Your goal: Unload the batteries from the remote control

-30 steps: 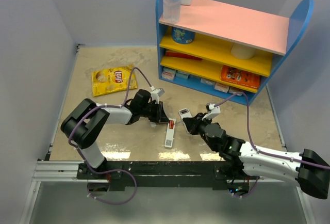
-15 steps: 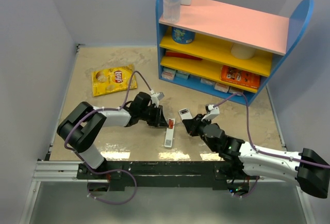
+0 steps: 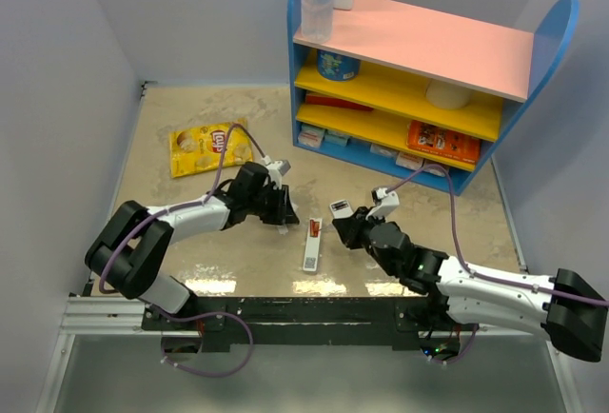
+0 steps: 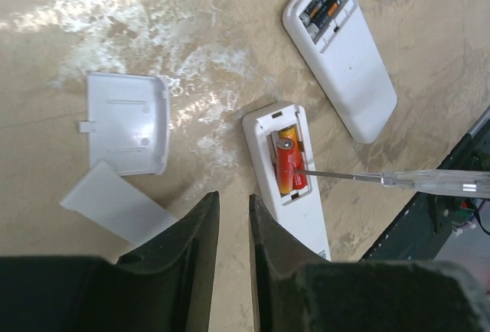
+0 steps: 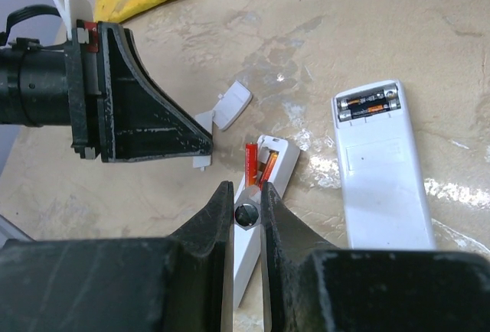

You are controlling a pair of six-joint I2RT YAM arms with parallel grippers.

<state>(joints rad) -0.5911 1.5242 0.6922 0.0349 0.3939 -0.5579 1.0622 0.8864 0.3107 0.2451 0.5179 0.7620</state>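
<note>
1. Currently the right gripper (image 5: 246, 190) is clamped on a thin stick (image 4: 429, 182), whose tip touches the batteries (image 4: 289, 167). The left gripper (image 4: 233, 198) is empty, its fingers a slit apart.
2. Both batteries sit in the slot at the far end of the remote control (image 4: 295, 221). It lies back-up on the table (image 4: 191, 11) between the two grippers. One battery looks tilted up.
3. Done, as I judge it: the cover (image 4: 129, 122) is off and lies to one side. Left to do: lifting both batteries clear.
4. Against a second ago, the left gripper has drawn back from the remote control and its elbow has swung toward the near left. The right gripper has barely moved, and the remote control lies where it did.
</note>
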